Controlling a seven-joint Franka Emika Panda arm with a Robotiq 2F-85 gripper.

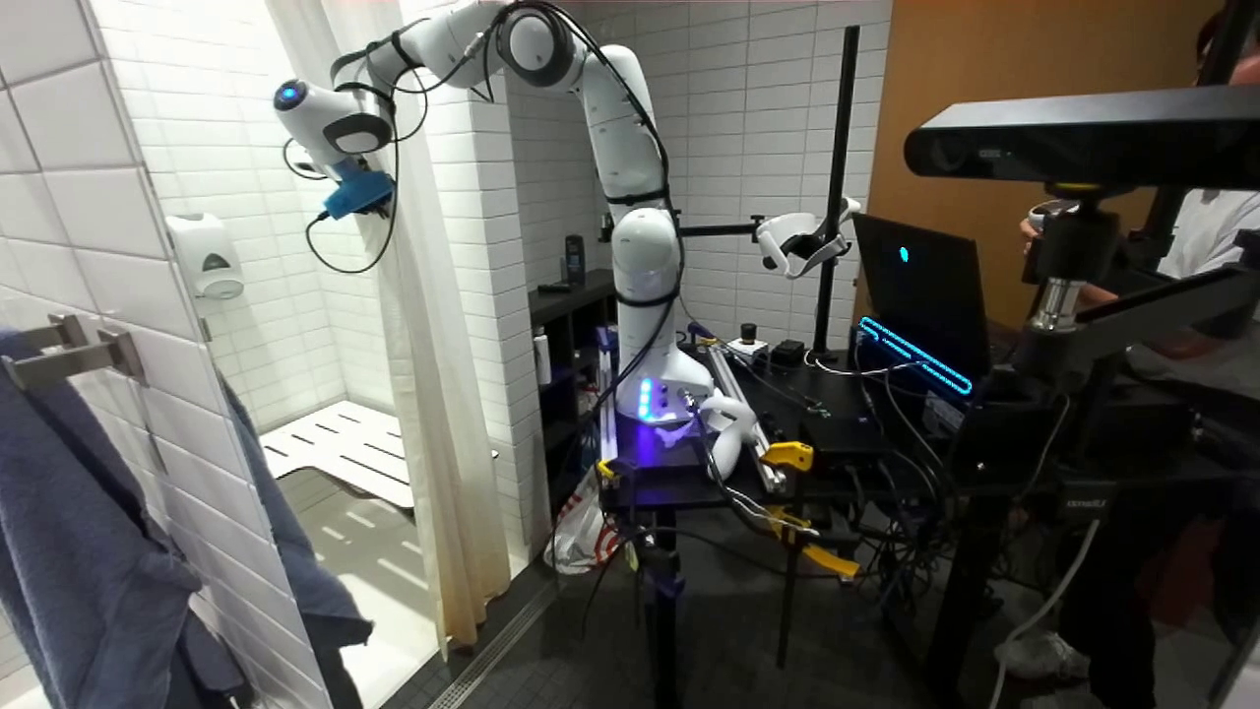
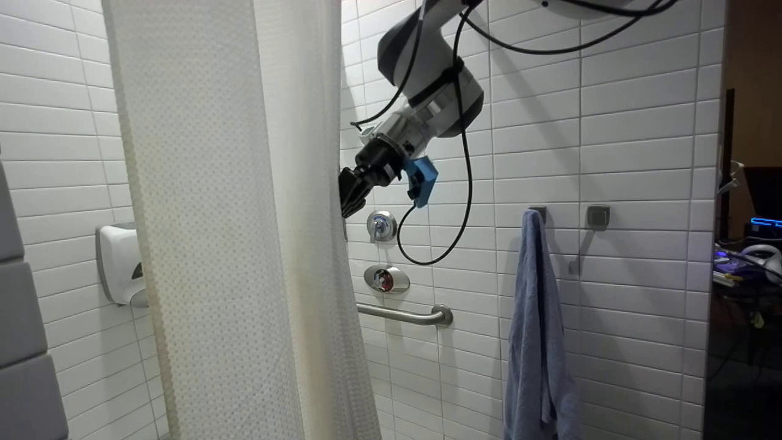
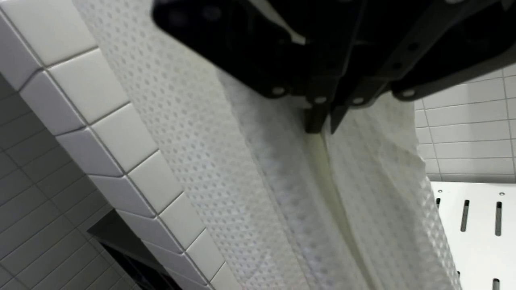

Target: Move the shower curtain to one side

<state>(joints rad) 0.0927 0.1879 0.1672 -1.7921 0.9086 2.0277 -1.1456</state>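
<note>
The off-white shower curtain [image 1: 433, 394] hangs in folds by the tiled wall end at the shower opening. It fills much of the left half of an exterior view [image 2: 214, 214]. My gripper [image 3: 324, 121] is in the wrist view with its fingertips close together on a fold of the curtain [image 3: 290, 193]; the cloth gathers and runs down from between them. In an exterior view, the gripper [image 2: 349, 198] meets the curtain's edge, and its tips are partly hidden by the cloth. The fingers are too dark and small to make out in the remaining exterior view.
The tiled wall end [image 3: 133, 161] stands beside the curtain. Inside the shower are a slatted white bench [image 1: 345, 448], a dispenser [image 1: 204, 256], a valve [image 2: 382, 226] and a grab bar [image 2: 406, 315]. A blue towel [image 2: 540, 342] hangs on the wall. A cable loops below the wrist.
</note>
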